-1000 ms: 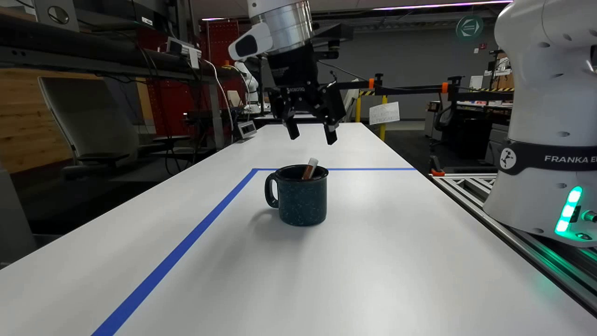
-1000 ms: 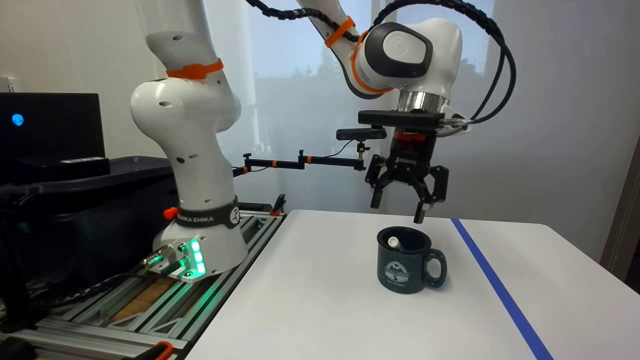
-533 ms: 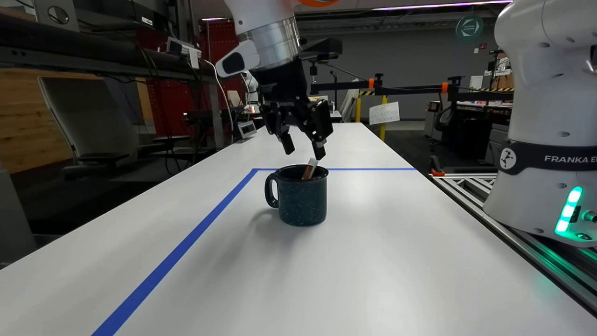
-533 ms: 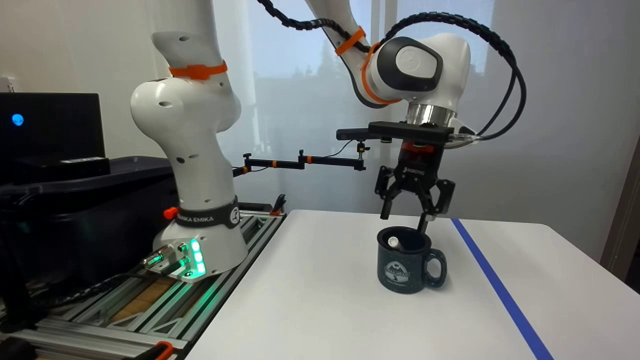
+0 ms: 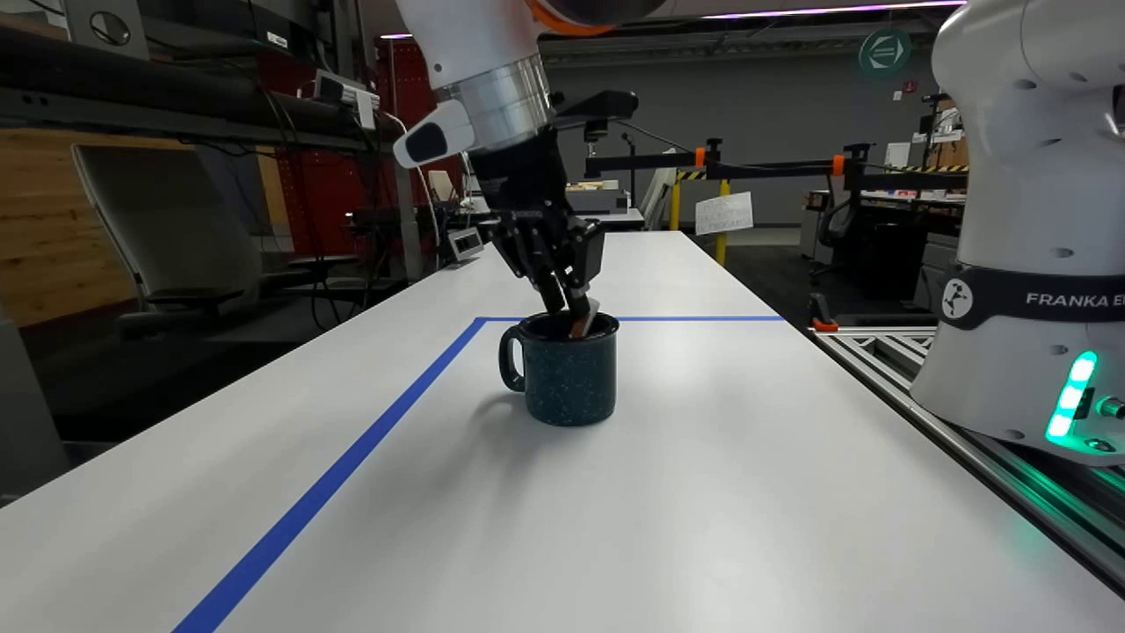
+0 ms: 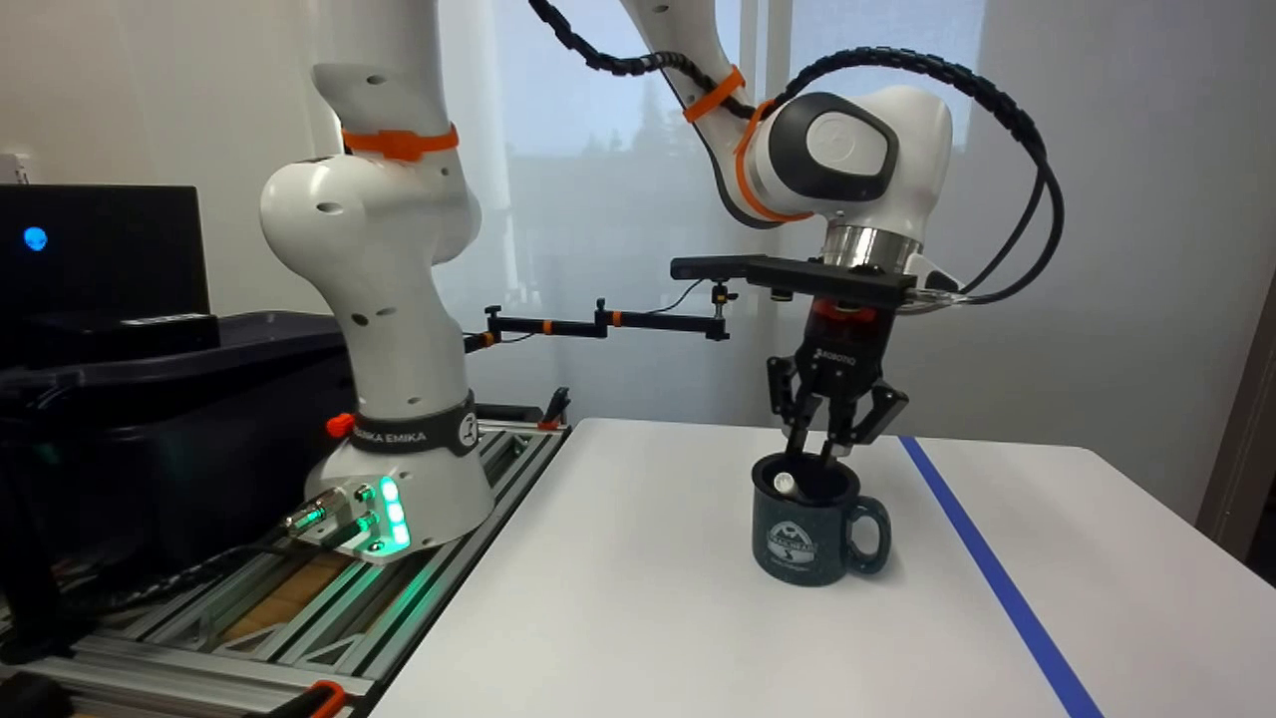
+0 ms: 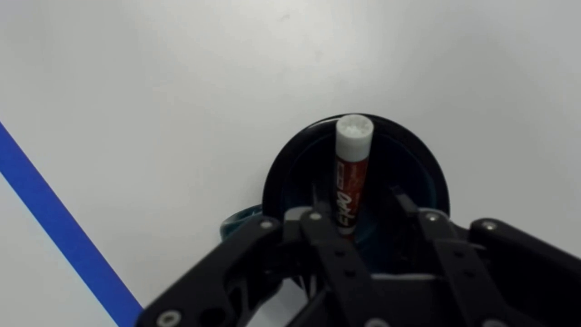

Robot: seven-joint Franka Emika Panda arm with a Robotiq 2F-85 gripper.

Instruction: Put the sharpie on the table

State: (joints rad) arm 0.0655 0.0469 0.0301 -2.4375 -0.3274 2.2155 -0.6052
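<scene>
The sharpie, a white-ended marker with a red and black body, leans inside the dark blue mug. Its white end points up at the rim, and its lower part is hidden in the mug. My gripper reaches down into the mug's mouth, tilted, its jaws partly drawn together. In the wrist view the marker lies between the two fingers, closer to the left one, and a gap shows on the right. The mug stands upright on the white table.
Blue tape runs along the table past the handle side of the mug. The robot base stands on a metal frame at the table's edge. A camera arm reaches over beyond the table's far edge.
My gripper has come down from above to the mug's mouth, and its fingers have drawn much nearer each other. The mug and the marker have stayed in place.
</scene>
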